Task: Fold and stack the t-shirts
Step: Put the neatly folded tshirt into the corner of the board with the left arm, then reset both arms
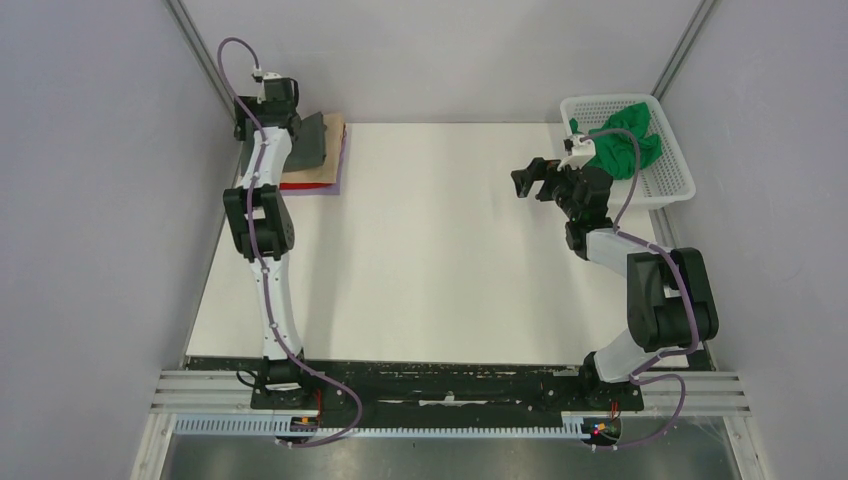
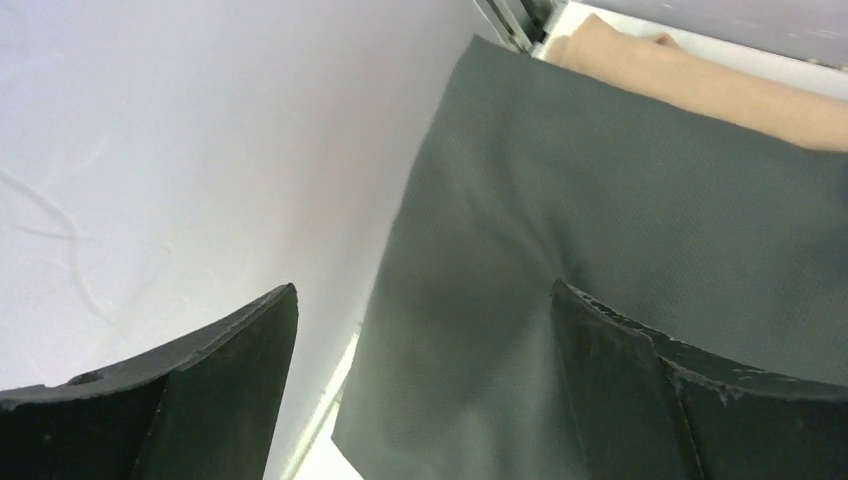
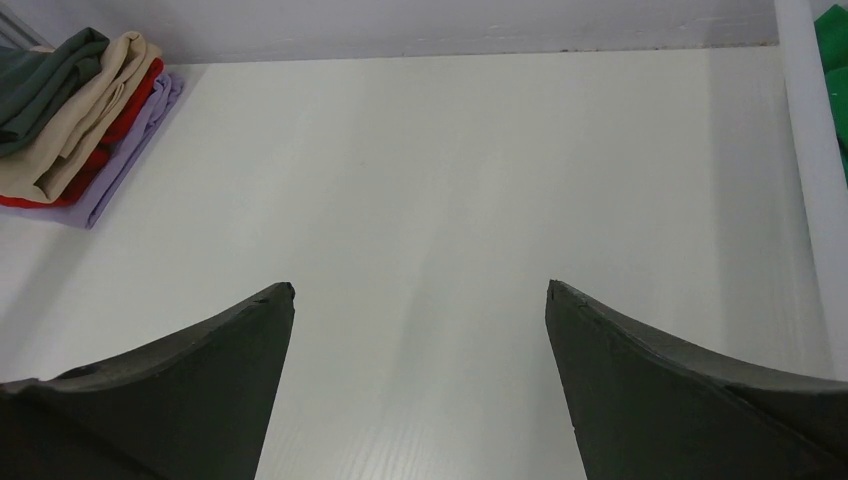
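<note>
White tabletop (image 1: 430,250) stretches between the arms. At its far-right corner the mesh basket (image 1: 675,185) holds the crumpled green tee (image 1: 625,140) — the last one left to fold, I judge. Far-left sits the stack (image 1: 318,150): dark grey tee (image 2: 620,220) on tan tee (image 2: 690,80), red tee (image 3: 135,105), lilac tee (image 3: 130,165). Left gripper (image 2: 422,290) hovers over it, jaws wide, empty; right gripper (image 3: 420,288) is likewise spread and empty beside the basket — next it needs to swing toward the basket and lift the green tee out
</note>
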Motion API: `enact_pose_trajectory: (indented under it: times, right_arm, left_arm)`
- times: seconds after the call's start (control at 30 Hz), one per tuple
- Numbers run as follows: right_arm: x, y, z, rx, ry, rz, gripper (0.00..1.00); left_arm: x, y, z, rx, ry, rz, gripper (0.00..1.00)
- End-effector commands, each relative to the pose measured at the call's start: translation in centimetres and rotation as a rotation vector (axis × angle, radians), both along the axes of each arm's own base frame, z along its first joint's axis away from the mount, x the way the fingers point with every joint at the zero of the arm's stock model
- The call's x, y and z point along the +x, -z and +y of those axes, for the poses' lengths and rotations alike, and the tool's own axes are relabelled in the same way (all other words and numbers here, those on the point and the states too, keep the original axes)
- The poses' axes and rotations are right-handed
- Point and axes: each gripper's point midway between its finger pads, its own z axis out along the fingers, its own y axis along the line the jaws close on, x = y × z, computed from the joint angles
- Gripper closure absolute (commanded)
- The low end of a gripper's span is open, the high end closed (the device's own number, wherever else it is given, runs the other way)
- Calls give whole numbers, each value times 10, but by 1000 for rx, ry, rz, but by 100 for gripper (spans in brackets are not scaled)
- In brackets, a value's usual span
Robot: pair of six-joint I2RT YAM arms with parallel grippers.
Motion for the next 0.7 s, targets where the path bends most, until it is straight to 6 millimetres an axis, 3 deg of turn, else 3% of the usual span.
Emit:
enact_pose_trajectory:
  times: [0.0,0.2,0.33,0.43,0.47,0.67]
  right_arm:
    - [5,-33,0,5,10,-85,2]
    - [-5,-40,-3,-10,10,-100,2]
    - [-13,-42,-4,-19,12,-97,2]
    - [-24,-42,-6,-17,19,-96,2]
    - [-28,-39,-8,-20,24,-88,2]
    - [-55,-16,-8,-31,11,-14,2]
  left_arm:
    - [-9,-52,-19,-170,-28,-173,0]
    - [-14,-59,-94,-536,203,-244,0]
    - [-25,-74,-137,-670,341,-297,0]
    - [-45,-81,-156,-676,370,-300,0]
    - [-54,-80,-179,-685,405,-281,0]
    - [-119,-81,-253,-724,542,-296,0]
